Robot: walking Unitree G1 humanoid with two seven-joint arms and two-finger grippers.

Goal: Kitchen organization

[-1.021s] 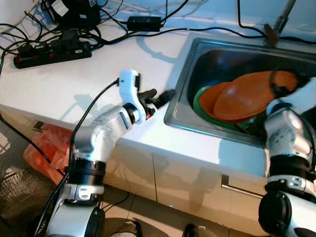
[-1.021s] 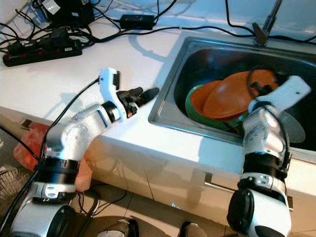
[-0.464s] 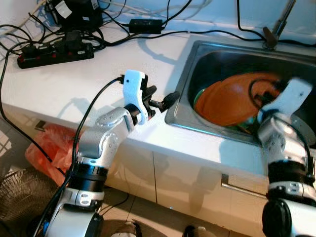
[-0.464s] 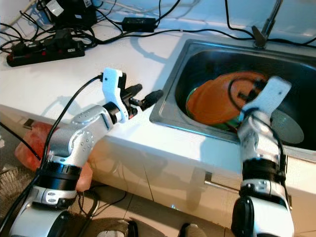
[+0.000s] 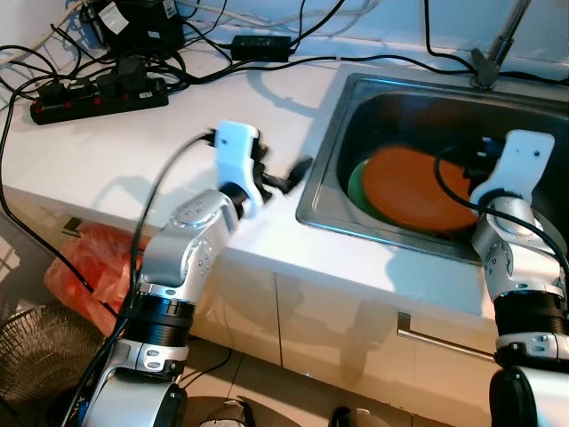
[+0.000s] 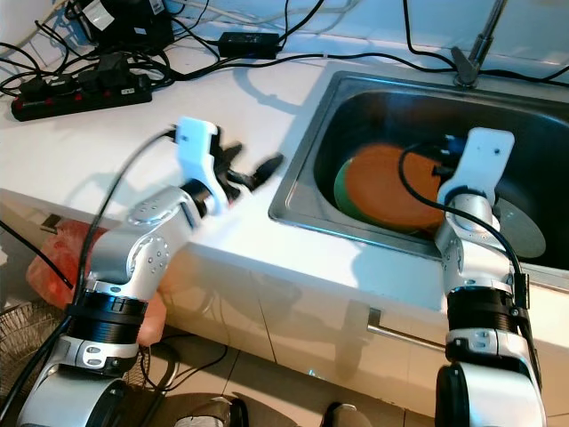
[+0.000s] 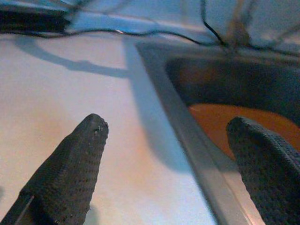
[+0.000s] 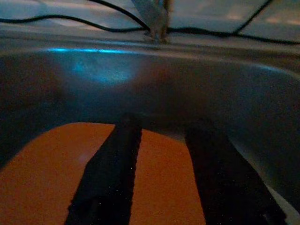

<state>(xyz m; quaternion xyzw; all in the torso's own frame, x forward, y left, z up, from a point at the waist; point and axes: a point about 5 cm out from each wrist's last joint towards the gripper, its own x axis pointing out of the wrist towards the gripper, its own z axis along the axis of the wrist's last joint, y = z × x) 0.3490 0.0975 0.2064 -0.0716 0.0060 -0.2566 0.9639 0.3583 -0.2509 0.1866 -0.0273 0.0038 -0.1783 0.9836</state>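
Left eye view. A white countertop (image 5: 133, 133) is recorded with a steel sink (image 5: 331, 156) let into its right part. An orange plate (image 5: 413, 187) is lying flat in the sink, stacked on a green plate (image 5: 356, 182) of which a rim is exposed toward the sink's left wall. A black power strip (image 5: 98, 93) and a tangle of black cables (image 5: 133, 36) are kept at the counter's far left corner; a power adapter (image 5: 260, 44) is set along the far edge. A faucet (image 5: 498, 44) is mounted at the sink's far rim. The left gripper (image 5: 286, 176) is held over the counter just beside the sink's left rim. The right gripper (image 5: 476, 160) is lowered into the sink above the orange plate's right part; its fingers are largely hidden behind the white wrist housing. An orange bag (image 5: 84, 271) is noted below the counter's front edge.

Right eye view. The same arrangement is shown; a round drain cover (image 6: 524, 227) is visible on the sink floor right of the plates.

Left wrist view. The two black fingers (image 7: 70, 173) are spread wide, nothing between them, spanning the sink's left rim.

Right wrist view. The fingers (image 8: 110, 178) are parted narrowly over the orange plate, empty; contact with it cannot be told.
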